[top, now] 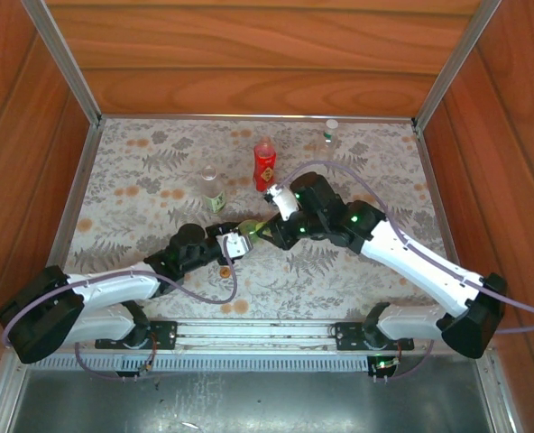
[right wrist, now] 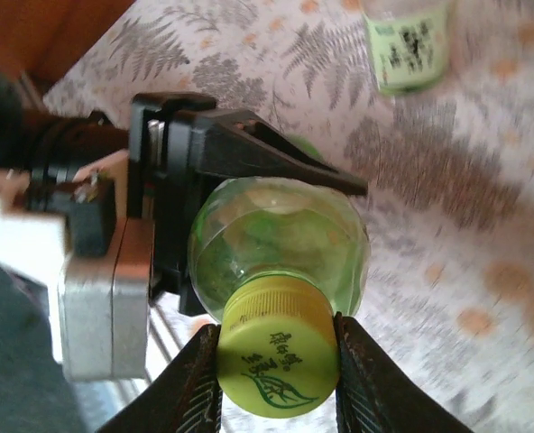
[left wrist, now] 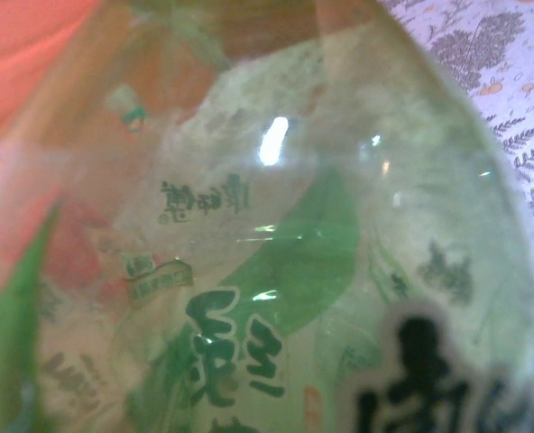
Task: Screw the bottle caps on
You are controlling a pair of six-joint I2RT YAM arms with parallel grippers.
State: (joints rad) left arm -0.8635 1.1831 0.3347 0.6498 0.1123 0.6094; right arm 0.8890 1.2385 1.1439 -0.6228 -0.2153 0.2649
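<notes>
A green bottle [top: 253, 231] is held lying on its side above the middle of the table. My left gripper [top: 239, 241] is shut on its body; its black fingers [right wrist: 249, 149] clamp the bottle [right wrist: 280, 236]. In the left wrist view the bottle's green printed label [left wrist: 285, 271] is pressed up close. A yellow-green cap [right wrist: 274, 347] sits on the bottle's neck, and my right gripper [right wrist: 276, 365] is shut on that cap, one finger on each side. From above, the right gripper [top: 269, 228] meets the bottle's right end.
A red bottle [top: 264, 166] with a yellow mark stands behind the grippers. A clear bottle with a green label [top: 212, 190] stands to its left, also seen from the right wrist [right wrist: 407, 41]. A small bottle with a white cap [top: 330, 132] stands at the back right.
</notes>
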